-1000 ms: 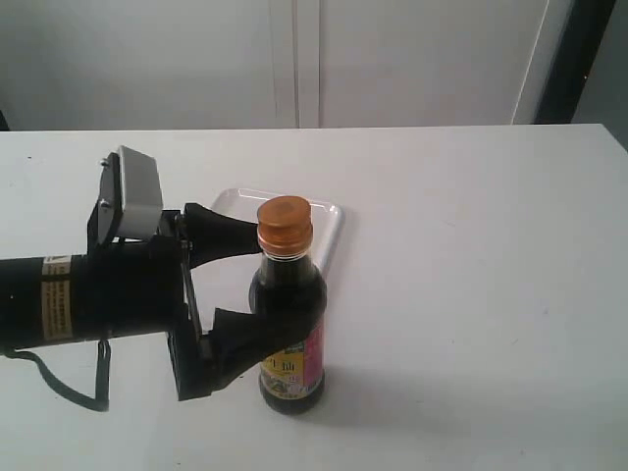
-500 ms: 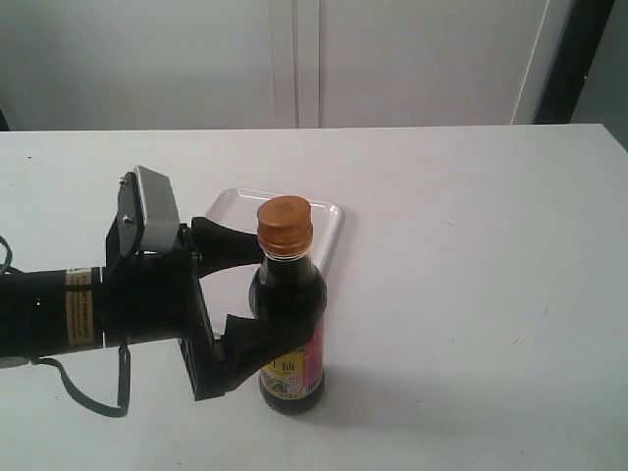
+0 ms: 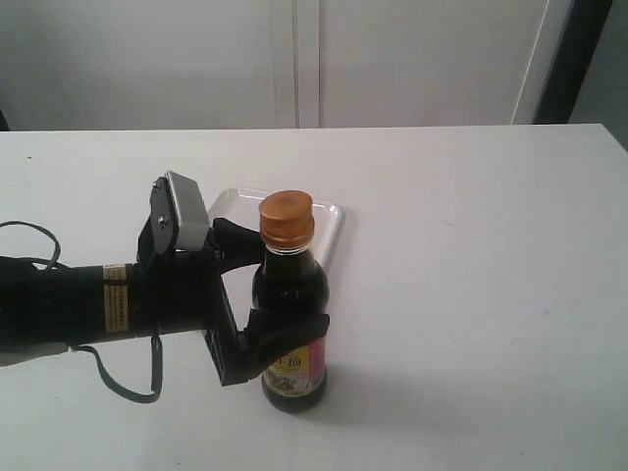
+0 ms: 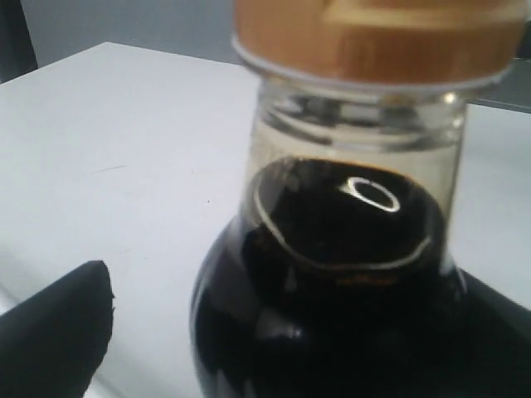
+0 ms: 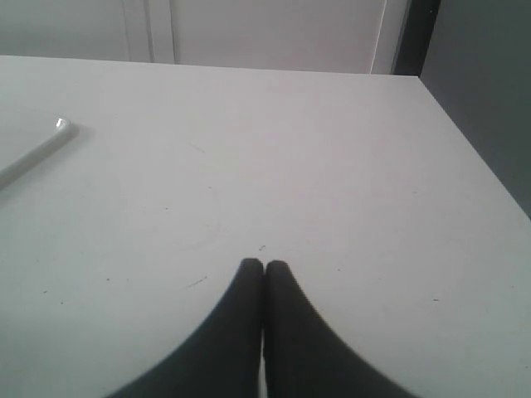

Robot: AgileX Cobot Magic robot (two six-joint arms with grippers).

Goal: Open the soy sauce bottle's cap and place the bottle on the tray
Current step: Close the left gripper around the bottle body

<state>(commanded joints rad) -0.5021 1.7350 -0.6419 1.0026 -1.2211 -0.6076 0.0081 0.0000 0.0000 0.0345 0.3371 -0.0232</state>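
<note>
The soy sauce bottle (image 3: 291, 294) stands upright on the white table, just in front of the tray (image 3: 332, 224). Its copper-orange cap (image 3: 287, 218) is closed. My left gripper (image 3: 285, 289) reaches in from the left and straddles the bottle's body, one finger behind it and one in front. In the left wrist view the bottle (image 4: 332, 274) and cap (image 4: 365, 33) fill the frame; one finger (image 4: 58, 332) stands apart from the glass, so the gripper is open. My right gripper (image 5: 264, 267) is shut and empty over bare table, outside the exterior view.
The white table (image 3: 471, 245) runs back to a pale wall with a dark post at the far right. A corner of the tray's rim (image 5: 37, 148) shows in the right wrist view. A black cable (image 3: 118, 385) trails from the left arm.
My left arm has slid to the right, bringing its open fingers further around the bottle. The bottle has stayed upright in nearly the same spot.
</note>
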